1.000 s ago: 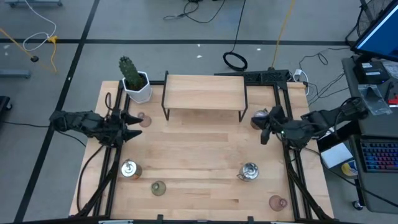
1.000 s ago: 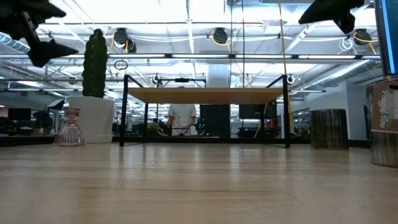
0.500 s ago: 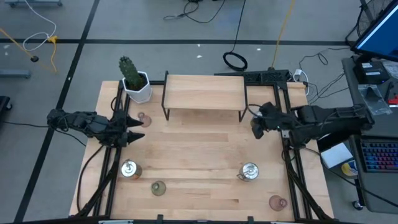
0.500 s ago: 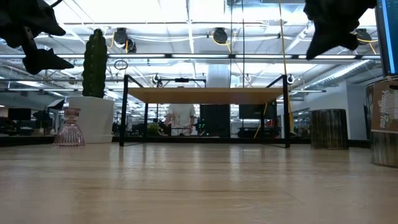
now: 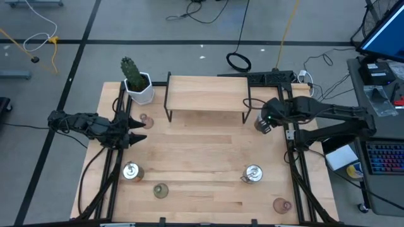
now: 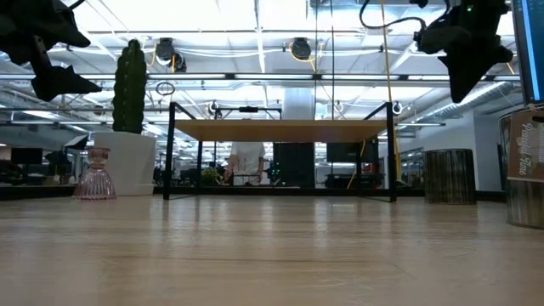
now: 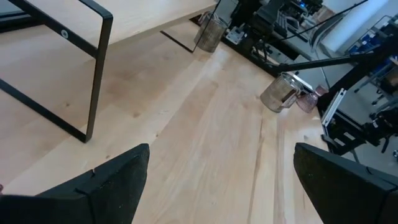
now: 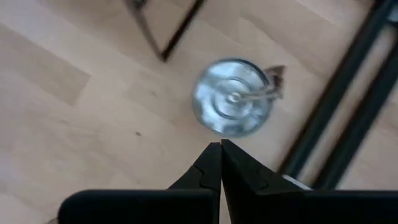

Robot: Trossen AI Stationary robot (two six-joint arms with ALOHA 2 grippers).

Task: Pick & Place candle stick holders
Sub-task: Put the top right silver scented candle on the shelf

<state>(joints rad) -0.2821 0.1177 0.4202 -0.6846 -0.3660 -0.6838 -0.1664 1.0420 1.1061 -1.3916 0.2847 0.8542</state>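
Silvery candle stick holders stand at the near left [image 5: 130, 170], the near right [image 5: 253, 174] and by the shelf's right leg [image 5: 257, 125]. A pink glass one [image 5: 144, 120] stands at the left, an olive one [image 5: 160, 190] near the front, and another pink one [image 5: 281, 204] at the front right. My right gripper [image 5: 264, 124] is shut and points down above the silvery holder [image 8: 233, 106] by the shelf leg. In the right wrist view its tips [image 8: 221, 152] are short of the holder. My left gripper [image 5: 136, 131] is open above the table's left side, beside the pink holder.
A wooden shelf on black legs [image 5: 207, 93] stands at the far middle. A white-potted cactus [image 5: 134, 79] sits at the far left corner. Black frame rails [image 5: 293, 157] run along both table sides. Bare tabletop lies between the holders in the middle.
My right gripper has swung toward the table's far edge and the shelf's right leg. It has tipped from nearly level to pointing steeply down, and now stands over the silvery holder there. It has stayed shut.
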